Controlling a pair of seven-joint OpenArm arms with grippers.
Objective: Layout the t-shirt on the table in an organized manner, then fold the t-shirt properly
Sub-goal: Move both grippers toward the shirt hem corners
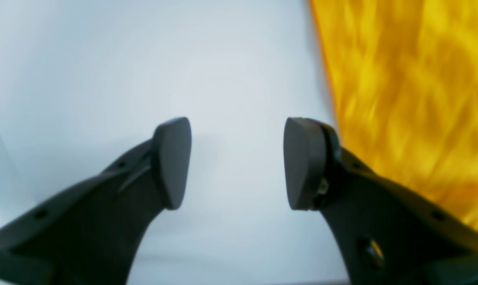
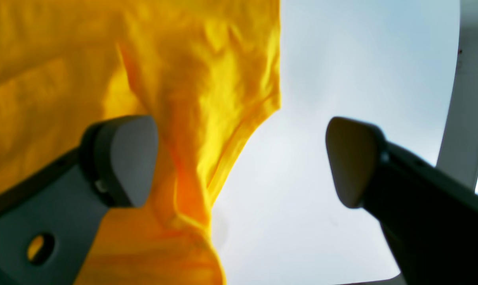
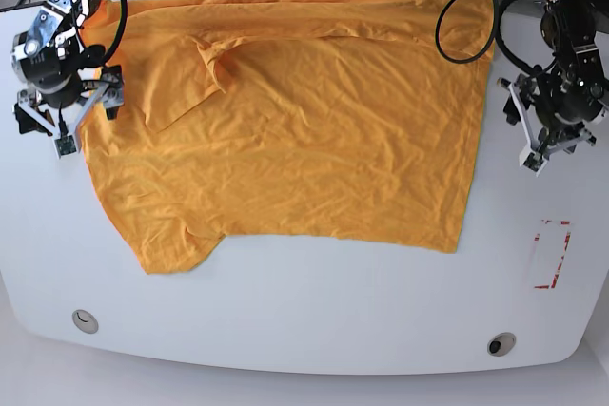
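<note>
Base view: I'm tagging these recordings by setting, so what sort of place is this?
Probably a robotics lab or test bench, not a home. A bare white table with grommet holes and a red-marked rectangle holds only an orange t-shirt, with loose cables trailing behind two arms.

white table (image 3: 304, 320), orange t-shirt (image 3: 304, 121) spread flat

Wrinkly orange cloth t-shirt (image 3: 314, 130), glossy smooth white table (image 3: 314, 311), matt dark fingers (image 1: 175, 158)

Left gripper (image 1: 237, 163) fingers apart; right gripper (image 2: 242, 161) too
</note>
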